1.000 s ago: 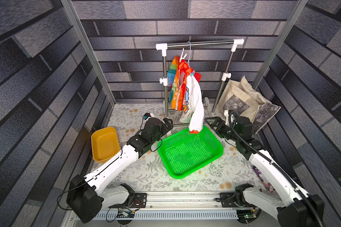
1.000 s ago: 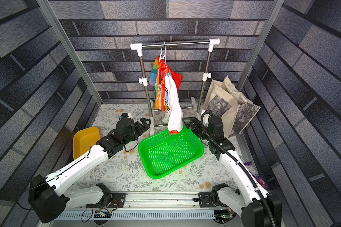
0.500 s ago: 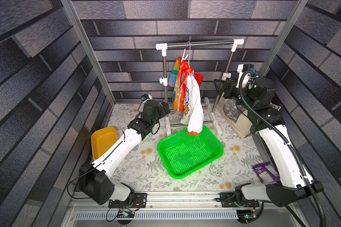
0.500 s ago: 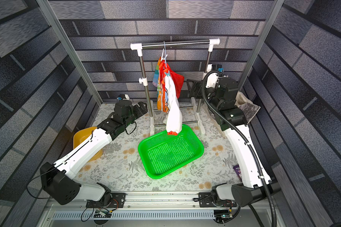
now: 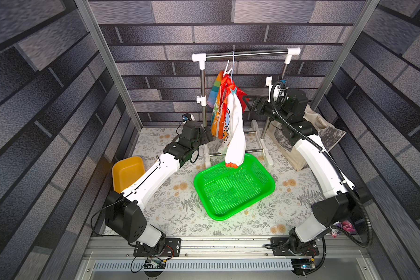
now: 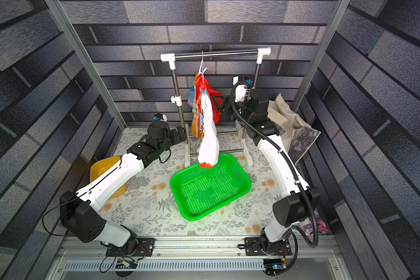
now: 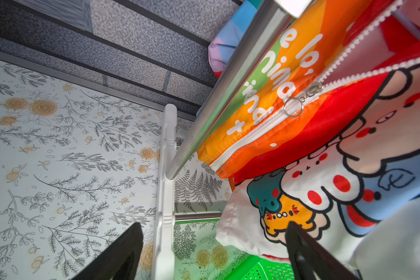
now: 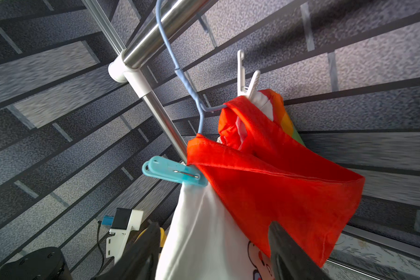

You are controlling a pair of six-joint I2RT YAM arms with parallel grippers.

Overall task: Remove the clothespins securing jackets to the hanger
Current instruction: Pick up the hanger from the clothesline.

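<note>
Floral matting [image 5: 170,211] covers the floor between dark brick-patterned walls. At far left sits a yellow bin [image 5: 127,169]. Beside it, the left gripper [image 7: 214,228] hovers low by the left post of the steel rack [image 5: 245,53], jaws wide apart and holding nothing. Centre, the jacket [image 5: 232,121] hangs on the pale-blue hanger [image 8: 187,82] from the rack's bar, white sleeve dangling over a green basket [image 5: 230,194]. Both clips are on: the white clothespin [image 8: 246,75] near the hanger's neck, the teal clothespin [image 8: 172,172] lower on the shoulder. Further right, the right gripper [image 8: 215,225] faces the red hood, jaws parted; whether they touch cloth is unclear. A beige tote bag [image 5: 325,131] leans at far right.
</note>
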